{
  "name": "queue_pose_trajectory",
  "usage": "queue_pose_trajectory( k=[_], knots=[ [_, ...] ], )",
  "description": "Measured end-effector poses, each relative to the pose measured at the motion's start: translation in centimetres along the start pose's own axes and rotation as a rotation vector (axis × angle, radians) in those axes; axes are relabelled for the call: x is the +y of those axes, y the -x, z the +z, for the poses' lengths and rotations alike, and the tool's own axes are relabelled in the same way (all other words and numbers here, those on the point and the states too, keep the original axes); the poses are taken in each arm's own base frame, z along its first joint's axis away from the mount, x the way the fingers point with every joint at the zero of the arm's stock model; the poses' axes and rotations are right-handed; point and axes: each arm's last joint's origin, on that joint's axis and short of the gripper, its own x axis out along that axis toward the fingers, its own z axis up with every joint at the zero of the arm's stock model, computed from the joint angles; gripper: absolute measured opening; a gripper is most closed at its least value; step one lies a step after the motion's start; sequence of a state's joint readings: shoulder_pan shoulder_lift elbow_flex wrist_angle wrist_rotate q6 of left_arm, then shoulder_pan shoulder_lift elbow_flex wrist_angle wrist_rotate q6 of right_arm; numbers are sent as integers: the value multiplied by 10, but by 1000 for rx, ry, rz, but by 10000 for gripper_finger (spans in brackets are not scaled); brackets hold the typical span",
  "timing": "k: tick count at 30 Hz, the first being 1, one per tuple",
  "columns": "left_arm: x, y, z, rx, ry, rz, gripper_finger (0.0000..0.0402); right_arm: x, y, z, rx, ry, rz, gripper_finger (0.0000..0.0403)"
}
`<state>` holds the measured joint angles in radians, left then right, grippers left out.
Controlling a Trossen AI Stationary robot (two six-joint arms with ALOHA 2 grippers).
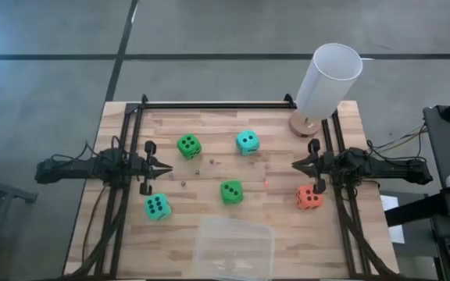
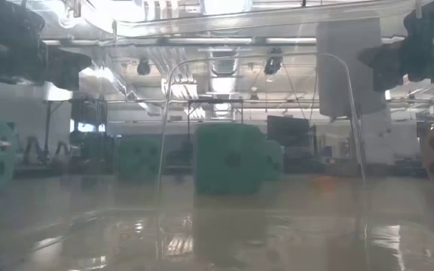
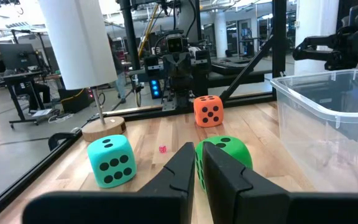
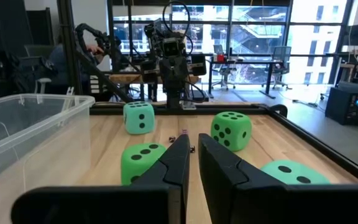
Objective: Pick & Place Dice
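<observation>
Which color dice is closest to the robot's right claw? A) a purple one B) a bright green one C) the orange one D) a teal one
C: in the high view the orange-red die sits just beside the right gripper, while the green and teal dice lie farther toward the middle and left of the table.

Grey concrete floor (image 1: 45, 78) with dark seams surrounds the wooden surface (image 1: 209, 211). Tall windows (image 4: 253, 43) light desks and office chairs (image 4: 281, 59) behind.
</observation>
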<state>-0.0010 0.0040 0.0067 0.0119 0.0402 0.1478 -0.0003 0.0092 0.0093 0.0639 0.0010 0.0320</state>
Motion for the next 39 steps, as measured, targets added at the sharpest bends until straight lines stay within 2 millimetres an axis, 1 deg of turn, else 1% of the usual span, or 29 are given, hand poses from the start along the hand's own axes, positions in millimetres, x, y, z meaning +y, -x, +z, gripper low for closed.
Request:
queue_pose_trajectory(
  k=[6,10,20,22,26,31,36,39],
  knots=[
    [0,0,0,1,0,0,38,0,0,0,-4,-75,1,34],
    [0,0,0,1,0,0,38,1,0,7,-70,-82,15,34],
    [0,0,0,0,0,0,38,7,5,29,-291,-60,225,34],
    [0,0,0,0,0,0,38,7,7,35,-327,-54,243,34],
    [0,0,0,0,0,0,38,8,13,56,-389,-26,243,34],
    [0,0,0,0,0,0,38,9,26,94,-486,23,230,34],
    [0,0,0,0,0,0,38,10,41,125,-444,77,201,34],
    [0,0,0,0,0,0,38,8,48,138,-385,86,117,34]
  ],
)
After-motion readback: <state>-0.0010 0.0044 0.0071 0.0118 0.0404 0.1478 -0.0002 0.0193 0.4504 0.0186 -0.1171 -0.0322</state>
